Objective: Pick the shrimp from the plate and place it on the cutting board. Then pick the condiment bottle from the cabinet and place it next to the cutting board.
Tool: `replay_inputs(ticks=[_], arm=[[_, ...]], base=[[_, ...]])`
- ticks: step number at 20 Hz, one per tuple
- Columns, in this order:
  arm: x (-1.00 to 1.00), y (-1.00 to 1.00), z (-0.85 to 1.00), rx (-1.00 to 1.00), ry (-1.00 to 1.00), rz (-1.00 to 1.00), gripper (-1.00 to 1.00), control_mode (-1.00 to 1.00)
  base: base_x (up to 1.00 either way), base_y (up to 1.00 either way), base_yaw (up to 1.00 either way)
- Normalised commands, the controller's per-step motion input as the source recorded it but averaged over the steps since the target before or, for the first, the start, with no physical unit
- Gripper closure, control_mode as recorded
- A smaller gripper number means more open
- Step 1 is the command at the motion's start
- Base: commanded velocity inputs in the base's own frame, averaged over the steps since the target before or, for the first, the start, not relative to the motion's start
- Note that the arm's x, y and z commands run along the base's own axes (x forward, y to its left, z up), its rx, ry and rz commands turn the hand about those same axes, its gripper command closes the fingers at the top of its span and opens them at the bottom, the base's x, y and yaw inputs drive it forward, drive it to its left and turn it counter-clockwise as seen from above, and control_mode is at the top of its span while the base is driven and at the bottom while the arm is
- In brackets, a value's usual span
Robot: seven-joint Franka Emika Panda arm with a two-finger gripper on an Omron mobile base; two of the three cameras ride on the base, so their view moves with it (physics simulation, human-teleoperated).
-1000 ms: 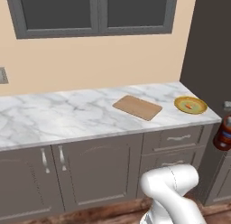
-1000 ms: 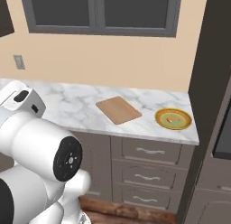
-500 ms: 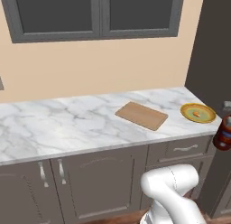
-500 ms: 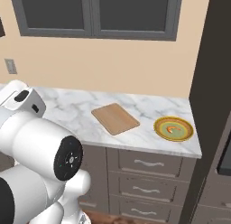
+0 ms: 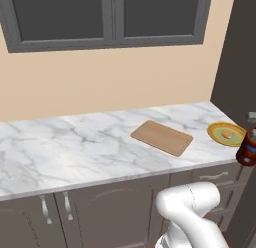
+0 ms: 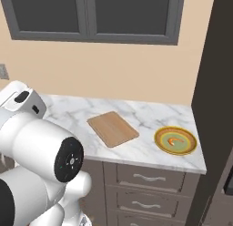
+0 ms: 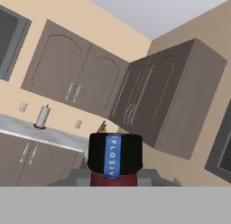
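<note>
At the surface's (image 5: 75,142) right edge, clenched end effector (image 7: 114,182) carrying condiment bottle (image 5: 247,148) upright toward cutting board (image 5: 162,137), shrimp (image 5: 227,135) on plate (image 5: 219,128).

Peach wall (image 5: 100,77), dark grey-framed window (image 5: 110,17), white marble counter (image 5: 65,147), grey-brown drawers (image 6: 150,179)

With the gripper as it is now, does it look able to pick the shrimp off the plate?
Probably not yet: the gripper is closed on the condiment bottle. The shrimp lies uncovered on the plate, so the way is otherwise free.
</note>
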Motion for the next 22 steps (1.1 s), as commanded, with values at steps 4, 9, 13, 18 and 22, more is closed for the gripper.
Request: replay_inputs(ticks=[4,9,13,18,22], arm=[[0.00,0.00,0.00,0.00,0.00,0.00,1.00,1.00],[0.00,0.00,0.00,0.00,0.00,0.00,1.00,1.00],[0.00,0.00,0.00,0.00,0.00,0.00,1.00,1.00],[0.00,0.00,0.00,0.00,0.00,0.00,1.00,1.00],[0.00,0.00,0.00,0.00,0.00,0.00,1.00,1.00]], base=[[0.46,0.04,-0.02],[0.44,0.04,-0.02],[0.41,0.04,-0.01],[0.17,0.07,0.00],[0.00,0.12,0.00]])
